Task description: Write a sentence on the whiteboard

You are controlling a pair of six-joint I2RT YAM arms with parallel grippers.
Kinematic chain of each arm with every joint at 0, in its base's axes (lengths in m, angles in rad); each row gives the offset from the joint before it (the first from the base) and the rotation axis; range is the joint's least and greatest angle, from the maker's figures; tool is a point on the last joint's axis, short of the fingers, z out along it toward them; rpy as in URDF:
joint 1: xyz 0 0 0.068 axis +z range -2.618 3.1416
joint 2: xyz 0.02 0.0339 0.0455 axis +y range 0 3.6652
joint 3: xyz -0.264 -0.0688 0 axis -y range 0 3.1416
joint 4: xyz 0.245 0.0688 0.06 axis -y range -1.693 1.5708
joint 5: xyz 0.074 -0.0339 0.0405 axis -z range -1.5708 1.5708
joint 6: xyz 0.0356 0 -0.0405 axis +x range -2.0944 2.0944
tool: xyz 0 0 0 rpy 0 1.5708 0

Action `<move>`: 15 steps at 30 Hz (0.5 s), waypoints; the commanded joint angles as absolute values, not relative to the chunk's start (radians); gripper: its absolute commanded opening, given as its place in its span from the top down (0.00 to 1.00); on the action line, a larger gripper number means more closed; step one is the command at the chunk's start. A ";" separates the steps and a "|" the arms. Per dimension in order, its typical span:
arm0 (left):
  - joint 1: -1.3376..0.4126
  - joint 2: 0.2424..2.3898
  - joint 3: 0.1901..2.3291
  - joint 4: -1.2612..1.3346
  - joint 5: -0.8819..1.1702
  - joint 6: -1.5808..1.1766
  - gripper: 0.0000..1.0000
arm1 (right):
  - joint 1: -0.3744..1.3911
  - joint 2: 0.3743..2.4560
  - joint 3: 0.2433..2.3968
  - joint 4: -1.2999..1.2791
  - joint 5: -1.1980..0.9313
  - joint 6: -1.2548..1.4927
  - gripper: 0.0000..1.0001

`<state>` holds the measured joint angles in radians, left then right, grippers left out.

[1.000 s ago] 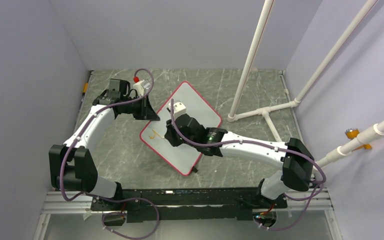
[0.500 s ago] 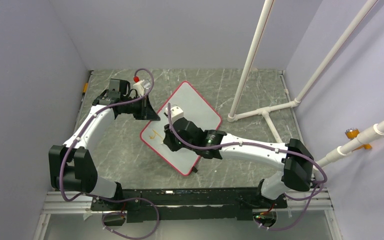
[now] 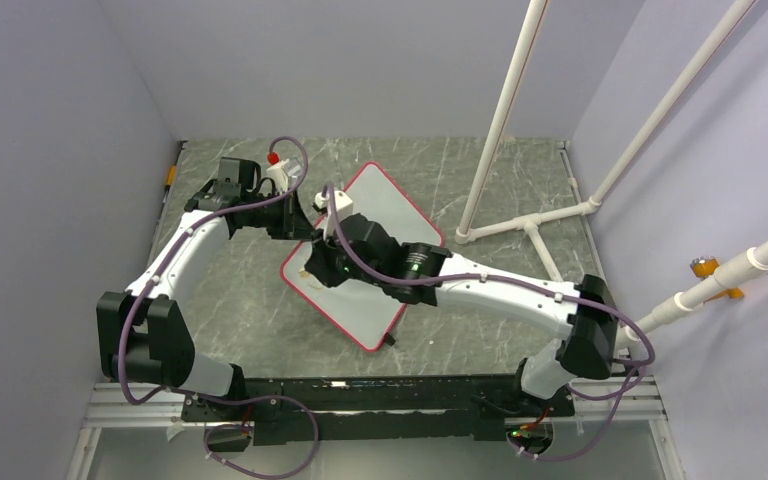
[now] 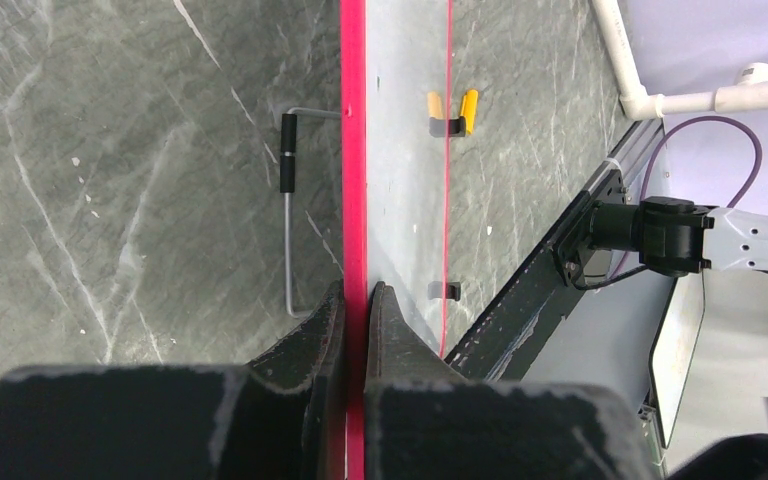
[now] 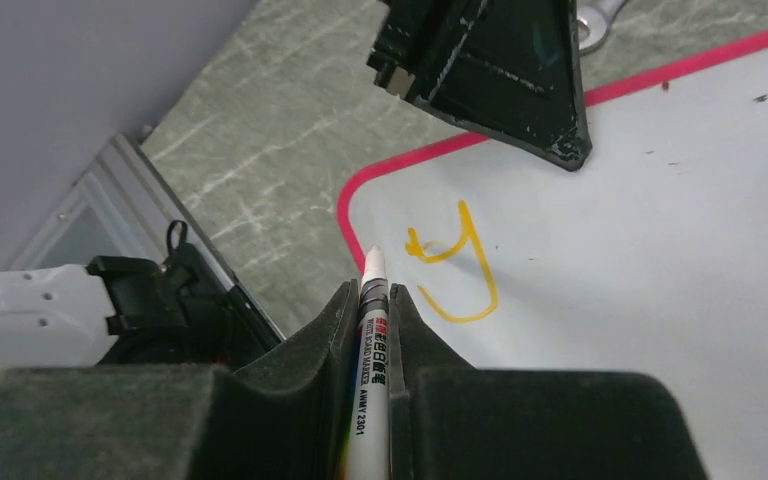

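- Now the right tool has risen and moved a little left over the whiteboard, still near the board's left corner. In the overhead view it only partly covers the orange mark that showed beside it a second ago.
- That tool is closed narrow on a white marker, with the barrel held between the fingers and the tip pointing out ahead.
- From the right wrist, the tip sits just left of the sentence, which so far is a single orange "y" near the board's left corner. Whether the tip touches the surface, I cannot tell.
- The left tool has not shifted. Its fingers pinch the red frame on the far-left edge and steady the board, which sits cornerwise in the middle of the counter.
- The marker has gone back past the letter rather than on to its right, so this looks like repositioning or a touch-up, not the next letter.
- Only the first letter is down, so nearly all of the writing is still to do.
- Little board is left at that corner, so the next stroke probably has to start to the right of the "y".
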<state>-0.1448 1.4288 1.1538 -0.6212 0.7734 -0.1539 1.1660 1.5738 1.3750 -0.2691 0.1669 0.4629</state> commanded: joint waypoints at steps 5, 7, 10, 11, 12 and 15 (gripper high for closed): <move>-0.149 1.389 1.165 -0.577 0.718 -0.098 1.00 | 1.127 1.428 1.355 -0.228 0.176 0.451 1.00; -0.149 1.391 1.165 -0.577 0.715 -0.098 1.00 | 1.107 1.416 1.325 -0.228 0.178 0.457 1.00; -0.149 1.388 1.167 -0.577 0.709 -0.098 1.00 | 1.082 1.408 1.295 -0.235 0.191 0.452 1.00; -0.149 1.387 1.166 -0.578 0.707 -0.098 1.00 | 1.074 1.407 1.286 -0.235 0.193 0.449 1.00; -0.150 1.386 1.167 -0.577 0.706 -0.098 1.00 | 1.067 1.409 1.280 -0.236 0.191 0.447 1.00; -0.149 1.378 1.166 -0.574 0.705 -0.101 1.00 | 1.051 1.426 1.273 -0.232 0.180 0.442 1.00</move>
<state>-0.1455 1.4216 1.1538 -0.6209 0.7700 -0.1547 1.0641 1.4216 1.2823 -0.2550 0.1768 0.4622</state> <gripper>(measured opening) 0.087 0.132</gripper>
